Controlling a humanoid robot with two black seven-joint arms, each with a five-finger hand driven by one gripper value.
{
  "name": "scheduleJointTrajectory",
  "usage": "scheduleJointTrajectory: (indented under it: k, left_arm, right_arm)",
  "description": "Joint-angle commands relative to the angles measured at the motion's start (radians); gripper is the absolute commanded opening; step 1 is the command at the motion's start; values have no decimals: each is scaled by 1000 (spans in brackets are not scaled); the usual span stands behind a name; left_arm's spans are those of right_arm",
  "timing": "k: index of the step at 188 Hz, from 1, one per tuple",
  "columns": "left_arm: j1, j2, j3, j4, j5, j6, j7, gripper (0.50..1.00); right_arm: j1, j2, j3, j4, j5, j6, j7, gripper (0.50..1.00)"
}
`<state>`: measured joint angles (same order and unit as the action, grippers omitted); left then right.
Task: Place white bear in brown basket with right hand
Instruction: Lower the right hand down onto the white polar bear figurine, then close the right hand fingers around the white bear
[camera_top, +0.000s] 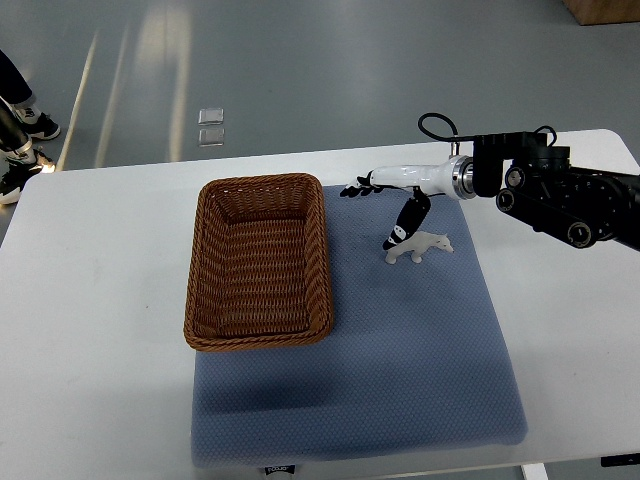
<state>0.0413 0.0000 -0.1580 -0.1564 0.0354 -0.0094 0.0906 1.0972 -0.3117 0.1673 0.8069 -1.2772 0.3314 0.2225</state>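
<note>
While fingers spread: right robot hand (392, 205) over white bear (420, 246), beside brown basket (258, 262).

Right arm (570, 200): black jointed housings, round caps | looped black cable | silver wrist ring | right hand (398, 200): white, black fingertips

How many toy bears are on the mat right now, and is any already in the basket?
1. The white bear stands on the blue mat, right of the brown basket, just below the right hand. The basket looks empty; nothing seems hidden.
</note>
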Motion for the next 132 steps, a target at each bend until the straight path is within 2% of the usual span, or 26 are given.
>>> scheduleJointTrajectory:
  k: [1, 109, 123, 132]
  left_arm:
    - [-1, 0, 0, 0, 0, 0, 0, 1000]
    - [0, 0, 0, 0, 1, 0, 0, 1000]
    - [0, 0, 0, 0, 0, 0, 0, 1000]
    - [0, 0, 0, 0, 0, 0, 0, 1000]
  right_arm:
    - [-3, -1, -18, 0, -18, 0, 0, 928]
    - [-36, -50, -60, 0, -71, -34, 3, 919]
    - [-39, -52, -60, 0, -71, -37, 3, 897]
    - [-45, -52, -60, 0, -71, -45, 3, 858]
